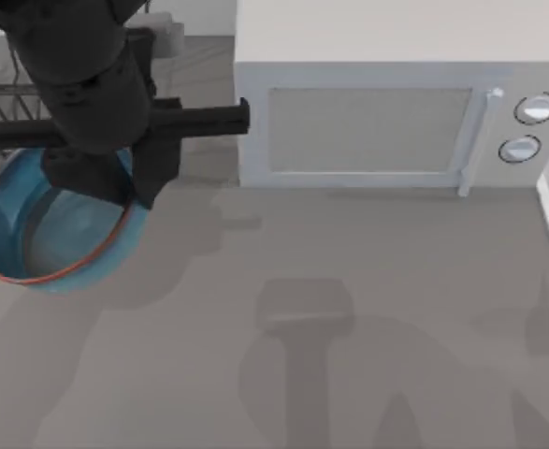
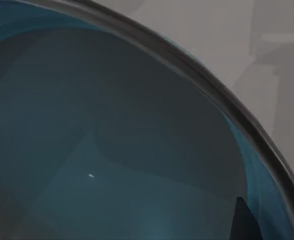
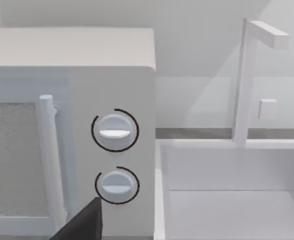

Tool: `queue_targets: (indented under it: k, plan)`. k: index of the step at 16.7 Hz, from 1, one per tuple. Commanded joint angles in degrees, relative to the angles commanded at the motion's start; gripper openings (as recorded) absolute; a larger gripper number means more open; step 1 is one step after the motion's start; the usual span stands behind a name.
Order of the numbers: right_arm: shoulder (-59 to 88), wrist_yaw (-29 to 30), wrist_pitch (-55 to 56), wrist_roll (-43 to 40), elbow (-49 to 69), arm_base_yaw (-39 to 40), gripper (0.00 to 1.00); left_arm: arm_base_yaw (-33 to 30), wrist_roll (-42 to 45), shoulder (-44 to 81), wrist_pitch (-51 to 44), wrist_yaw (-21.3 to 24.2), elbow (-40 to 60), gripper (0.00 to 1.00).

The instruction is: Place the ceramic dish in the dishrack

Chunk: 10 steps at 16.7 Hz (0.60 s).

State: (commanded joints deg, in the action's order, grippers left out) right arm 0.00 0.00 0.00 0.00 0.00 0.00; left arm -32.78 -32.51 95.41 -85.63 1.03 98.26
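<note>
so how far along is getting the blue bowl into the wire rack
Partway. Done: nothing is racked yet. In hand: the left arm's gripper sits over the far edge of the round blue-glazed ceramic dish with its reddish rim, beside the black thin-wire dishrack at the table's left. Left: setting the dish between the prongs and letting go.

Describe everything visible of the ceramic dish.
The ceramic dish is a round, shallow bowl with a glossy blue glaze, a thin reddish-brown rim and a greyish inner bottom. It sits at the left edge of the top view, tilted, its upper part hidden under the left arm, whose left gripper is over its rim. The black wire dishrack lies just behind it. The left wrist view shows its blue inside and dark rim close up.
</note>
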Motion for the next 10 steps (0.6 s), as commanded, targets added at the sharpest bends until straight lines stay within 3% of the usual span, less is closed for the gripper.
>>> queue_targets:
  k: [4, 10]
  plan:
    - [0.0, 0.0, 0.0, 0.0, 0.0, 0.0, 1.0, 9.0, 6.7, -8.8, 14.7, 2.2, -6.7, 0.0]
    - [0.0, 0.0, 0.0, 0.0, 0.0, 0.0, 1.0, 26.3, 20.3, -25.7, 46.3, 6.4, -21.1, 0.0]
